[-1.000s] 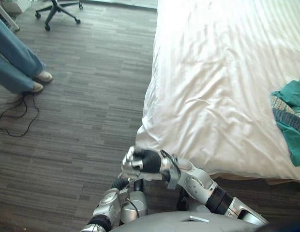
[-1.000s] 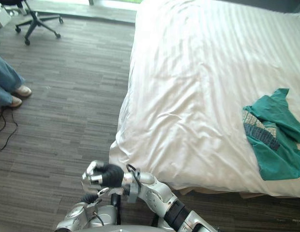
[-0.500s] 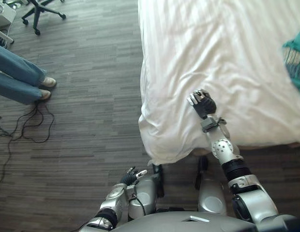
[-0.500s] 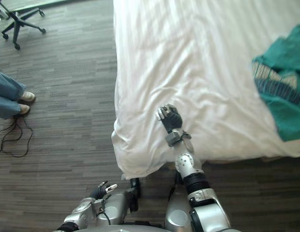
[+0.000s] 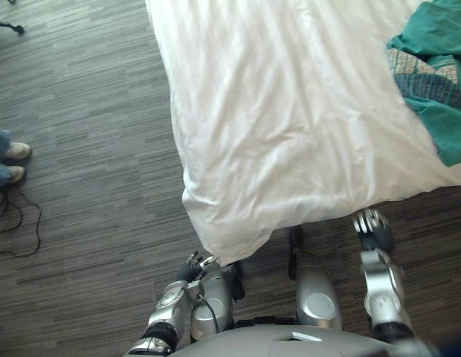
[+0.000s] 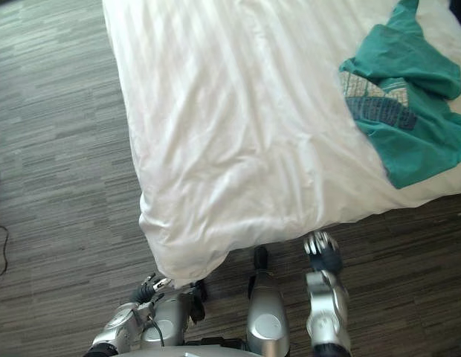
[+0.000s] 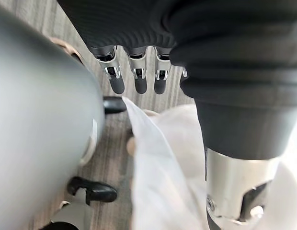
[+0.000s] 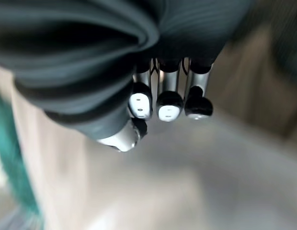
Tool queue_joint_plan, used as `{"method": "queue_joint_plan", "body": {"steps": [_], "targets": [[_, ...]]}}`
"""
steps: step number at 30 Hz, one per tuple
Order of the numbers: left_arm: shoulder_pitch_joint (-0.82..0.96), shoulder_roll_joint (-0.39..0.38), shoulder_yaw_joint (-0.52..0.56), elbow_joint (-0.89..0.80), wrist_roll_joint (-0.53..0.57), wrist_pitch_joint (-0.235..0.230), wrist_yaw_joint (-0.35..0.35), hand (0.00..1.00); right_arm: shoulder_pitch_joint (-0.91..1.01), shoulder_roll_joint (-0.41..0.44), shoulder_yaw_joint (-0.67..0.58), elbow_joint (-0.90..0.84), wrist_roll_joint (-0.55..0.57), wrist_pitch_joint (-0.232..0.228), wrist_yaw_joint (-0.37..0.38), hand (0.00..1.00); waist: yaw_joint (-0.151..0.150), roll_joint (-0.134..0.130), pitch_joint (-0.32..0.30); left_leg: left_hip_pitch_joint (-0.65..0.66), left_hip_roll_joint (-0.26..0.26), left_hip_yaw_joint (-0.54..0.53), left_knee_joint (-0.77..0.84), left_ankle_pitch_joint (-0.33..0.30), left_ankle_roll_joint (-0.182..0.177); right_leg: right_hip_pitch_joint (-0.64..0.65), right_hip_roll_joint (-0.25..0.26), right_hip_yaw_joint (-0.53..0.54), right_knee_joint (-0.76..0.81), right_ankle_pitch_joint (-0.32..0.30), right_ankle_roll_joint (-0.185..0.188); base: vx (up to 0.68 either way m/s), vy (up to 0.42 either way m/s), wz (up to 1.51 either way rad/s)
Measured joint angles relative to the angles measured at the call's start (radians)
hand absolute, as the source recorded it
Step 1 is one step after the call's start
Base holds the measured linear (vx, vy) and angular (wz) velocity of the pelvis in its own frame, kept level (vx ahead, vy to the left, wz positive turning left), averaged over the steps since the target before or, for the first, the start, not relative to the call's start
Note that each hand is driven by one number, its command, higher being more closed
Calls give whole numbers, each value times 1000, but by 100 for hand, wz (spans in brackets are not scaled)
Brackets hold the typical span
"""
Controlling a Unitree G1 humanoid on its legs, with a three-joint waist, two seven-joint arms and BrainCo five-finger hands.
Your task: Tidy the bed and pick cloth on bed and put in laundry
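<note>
The bed took up the upper middle and right of the head views, spread with a white cover that was faintly striped and lightly creased; its near left corner hung down over the edge in a drooping point above the dark wood-grain floor. The teal cloth, the item to be collected, lay crumpled on the cover at the bed's right side, close to the near edge, with a grey and beige printed panel showing among its folds; neither hand touched it. The right hand hung below the bed's near edge, over the floor and clear of the cover, well apart from the cloth; its wrist view showed the fingers curled in together with the thumb tucked beside them, grasping nothing. The left hand sat low, just beside the hanging corner of the cover, its fingers straight and spread apart, empty, with the white fabric showing past them. A person's shoes stood at the far left on the floor.
</note>
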Motion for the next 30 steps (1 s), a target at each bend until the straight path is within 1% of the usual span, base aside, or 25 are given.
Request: {"method": "queue_joint_plan", "body": {"steps": [1, 2, 4, 5, 6, 7, 8, 9, 10, 11, 12, 15, 17, 19, 20, 21, 22, 23, 24, 26, 27, 28, 29, 30], "targets": [[0, -4, 8, 0, 0, 10, 4, 0, 34, -1, -11, 32, -35, 1, -6, 0, -11, 0, 0, 11, 3, 2, -1, 0, -1, 13, 2, -2, -3, 0, 0, 95, -4, -11], [3, -5, 14, 1, 0, 19, 12, 0, 73, 8, -17, 68, -81, 0, -12, 0, -14, -4, -8, 31, 10, 7, -1, -4, -7, 32, 6, -3, -9, 0, 0, 99, -13, -11], [9, -5, 19, 2, 0, 25, 20, 0, 103, 27, -15, 129, -183, 5, -30, 0, -14, -8, -37, 54, 20, 7, -5, -4, -7, 62, 15, -10, -26, -1, 0, 59, -22, 1], [17, -5, 20, 2, 0, 34, 25, 0, 105, 42, -16, 166, -260, 8, -32, 0, -14, -8, -64, 60, 25, -1, -11, -3, -9, 80, 18, -23, -40, -1, -1, 48, -23, 31], [33, -6, 20, 2, 0, 40, 44, 0, 102, 56, -4, 202, -371, 7, -32, 0, -12, -7, -97, 75, 29, -11, -29, 0, -14, 109, 22, -43, -63, 0, -1, 39, -16, 32], [36, -5, 20, 3, 0, 41, 45, 0, 101, 58, -2, 206, -385, 8, -32, 0, -12, -7, -102, 78, 30, -14, -32, 1, -14, 115, 23, -47, -66, 0, -1, 31, -4, 35], [47, -5, 20, 5, 0, 44, 51, 0, 96, 67, 6, 216, -422, 7, -32, 0, -7, -7, -115, 90, 30, -27, -39, 3, -15, 138, 23, -61, -79, 1, -2, 2, 5, 33], [71, -5, 18, 6, 1, 55, 59, 0, 89, 73, 29, 225, -468, 8, -33, 0, 0, -8, -148, 91, 32, -39, -42, 5, -15, 160, 25, -74, -108, 10, -4, 0, 7, 30], [81, -5, 15, 6, 2, 57, 61, 0, 84, 73, 40, 224, -485, 8, -32, 0, 2, -8, -160, 92, 32, -40, -47, 7, -15, 167, 27, -77, -123, 16, -5, -5, 16, 22], [92, 2, 13, 11, 13, 56, 64, 0, 69, 70, 60, 226, -514, 9, -30, 0, 16, -5, -177, 97, 30, -42, -60, 15, -15, 183, 29, -80, -155, 29, -4, -5, 18, 3], [104, 3, 12, 18, 27, 53, 64, 0, 50, 54, 73, 233, -539, 9, -30, 0, 26, -5, -179, 111, 28, -40, -68, 16, -14, 202, 32, -80, -180, 41, -7, 0, 0, 0], [121, 6, 17, 22, 64, 37, 65, 0, 20, 37, 106, 256, -563, 10, -31, 0, 36, -8, -180, 121, 27, -33, -47, -2, -12, 228, 36, -71, -199, 46, -11, -4, 5, -5], [123, 3, 37, 22, 101, 28, 64, 0, 13, 11, 135, 261, -560, 10, -34, 0, 50, -1, -183, 98, 51, -9, 79, -89, -15, 230, 44, -26, -183, 33, -12, -2, 20, -46], [133, -8, 57, 23, 106, 19, 63, 0, 9, -12, 173, 271, -557, 9, -36, 0, 57, 4, -193, 92, 70, 6, 169, -135, -32, 209, 51, 33, -162, 19, -4, 37, 43, -85], [135, -5, 63, 23, 120, 14, 62, 0, 5, -11, 188, 291, -545, 7, -36, 0, 57, -11, -207, 74, 60, -13, 228, -127, -28, 198, 48, 70, -153, 23, -8, 62, 19, -91], [136, -4, 62, 23, 126, 12, 61, 0, 6, -11, 189, 300, -543, 6, -36, 0, 54, -16, -213, 64, 56, -29, 253, -125, -23, 194, 45, 84, -154, 30, -4, 95, -27, -87], [136, -4, 62, 32, 129, 14, 59, 0, 9, -13, 190, 321, -543, 6, -33, 0, 51, -16, -235, 55, 46, -59, 272, -125, -23, 180, 41, 111, -148, 45, 11, 97, -24, -79], [134, -7, 62, 42, 127, 17, 52, 0, 8, -16, 190, 332, -543, 4, -32, 0, 45, -13, -245, 61, 39, -89, 258, -128, -27, 159, 40, 136, -141, 56, 18, 90, 9, -79], [131, -9, 62, 48, 125, 18, 48, 0, 7, -18, 190, 336, -543, 2, -32, 0, 42, -11, -248, 70, 38, -95, 242, -133, -32, 148, 39, 145, -133, 60, 21, 53, 62, -63], [107, -16, 58, 73, 125, 34, 36, 0, 5, -22, 184, 363, -526, -14, -34, 0, 16, -6, -248, 123, 32, -108, 145, -146, -26, 121, 50, 156, -97, 66, 29, -15, 71, -34], [100, -15, 56, 73, 127, 39, 33, 0, 5, -19, 182, 366, -505, -16, -34, 0, 13, -9, -247, 139, 30, -108, 118, -146, -26, 116, 52, 156, -85, 66, 30, -71, 69, -13], [89, -11, 42, 73, 129, 39, 30, 0, 5, -8, 176, 364, -466, -25, -34, 0, 8, -20, -240, 173, 22, -105, 67, -146, -26, 113, 52, 156, -70, 70, 36, -89, 74, -10], [83, -3, 34, 73, 131, 39, 24, 0, 4, 5, 175, 357, -443, -30, -35, 0, 7, -34, -233, 196, 10, -101, 34, -141, -18, 114, 48, 155, -64, 72, 40, -130, 70, -15], [77, 8, 30, 73, 137, 40, 18, 0, 5, 22, 177, 348, -428, -30, -36, 0, 8, -52, -225, 205, 2, -83, 29, -133, -8, 115, 40, 152, -65, 88, 42, -133, 50, -22]]}}
